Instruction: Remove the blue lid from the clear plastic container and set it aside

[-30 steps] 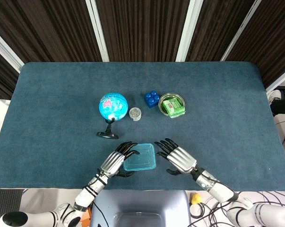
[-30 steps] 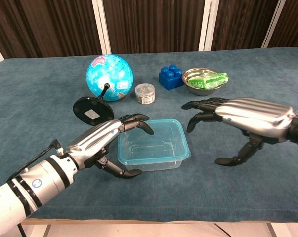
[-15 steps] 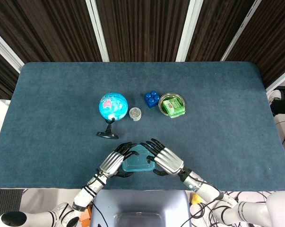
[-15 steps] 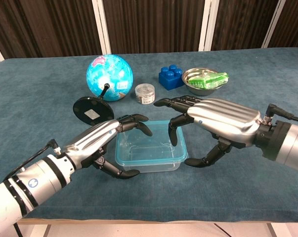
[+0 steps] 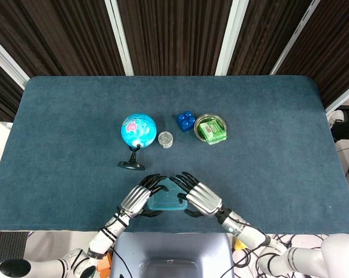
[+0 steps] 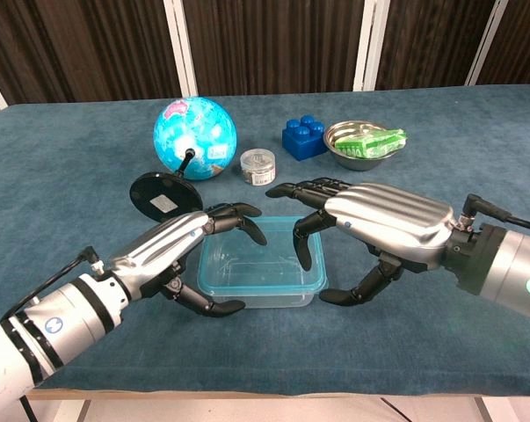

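Note:
The clear plastic container (image 6: 260, 274) with its blue lid (image 5: 164, 200) lies flat near the table's front edge, between my two hands. My left hand (image 6: 178, 253) holds its left end, fingers arched over the far-left corner and thumb against the near-left side. My right hand (image 6: 383, 224) reaches over the right half of the lid. Its fingertips (image 6: 300, 255) curl down onto the lid and its thumb sits at the near-right corner. In the head view my left hand (image 5: 138, 197) and right hand (image 5: 199, 197) hide only the sides of the container.
Behind the container stand a small globe (image 6: 195, 127) on a black base (image 6: 165, 195), a small clear jar (image 6: 257, 166), a blue toy brick (image 6: 305, 136) and a metal bowl (image 6: 338, 139) holding a green packet (image 6: 370, 140). The blue table (image 6: 62, 167) stretches wide to both sides.
My right hand has swung in from the right and come over the lid's right half. The container has slid a little to the left, and my left hand has moved with it.

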